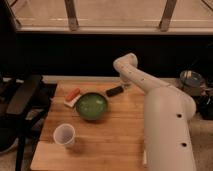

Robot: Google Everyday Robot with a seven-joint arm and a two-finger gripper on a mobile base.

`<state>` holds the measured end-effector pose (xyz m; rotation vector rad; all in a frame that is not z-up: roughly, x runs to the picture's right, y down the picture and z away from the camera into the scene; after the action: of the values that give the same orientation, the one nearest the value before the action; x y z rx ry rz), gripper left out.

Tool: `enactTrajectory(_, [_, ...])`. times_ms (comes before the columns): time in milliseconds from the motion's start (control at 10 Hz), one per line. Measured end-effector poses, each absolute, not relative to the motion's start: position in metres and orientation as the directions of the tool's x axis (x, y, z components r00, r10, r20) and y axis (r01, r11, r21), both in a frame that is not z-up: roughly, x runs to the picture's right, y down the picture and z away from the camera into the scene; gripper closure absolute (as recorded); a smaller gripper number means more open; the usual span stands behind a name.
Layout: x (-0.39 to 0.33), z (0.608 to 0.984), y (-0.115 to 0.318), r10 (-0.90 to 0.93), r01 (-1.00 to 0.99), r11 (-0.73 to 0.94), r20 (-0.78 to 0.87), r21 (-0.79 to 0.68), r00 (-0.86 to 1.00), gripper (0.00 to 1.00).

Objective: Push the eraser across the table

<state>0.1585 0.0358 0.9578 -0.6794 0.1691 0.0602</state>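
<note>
Small black oblong eraser (pixel 114 91) lies near the far edge of the light-brown wooden table (pixel 112 142). Its long axis slants up towards the gripper (pixel 125 84), positioned just beside its right end. Whether the gripper is open or closed cannot be told.

- At 12 o'clock a wide window (pixel 115 12) runs the whole width, pale behind slanted bars (pixel 71 15).
- Below it lies a light sill (pixel 100 30), then a dark band of wall (pixel 75 55).
- At 9 o'clock a dark chair (pixel 22 100) stands just beside the table (pixel 115 145).
- At 3 o'clock a round metal vessel (pixel 191 80) sits among dark clutter.
- At 4 o'clock I see pale floor (pixel 205 135).
- The light is dim and warm.
- My gripper (pixel 124 84) hangs at 1 o'clock, over the table's far edge.
</note>
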Motion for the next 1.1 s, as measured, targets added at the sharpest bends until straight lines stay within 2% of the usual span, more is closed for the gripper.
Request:
enactTrajectory(600, [0.152, 0.994, 0.056, -0.007, -0.079, 0.713, -0.120, -0.697, 0.993, 1.00])
enactTrajectory(1100, [0.149, 0.992, 0.054, -0.009, -0.075, 0.712, -0.116, -0.698, 0.993, 1.00])
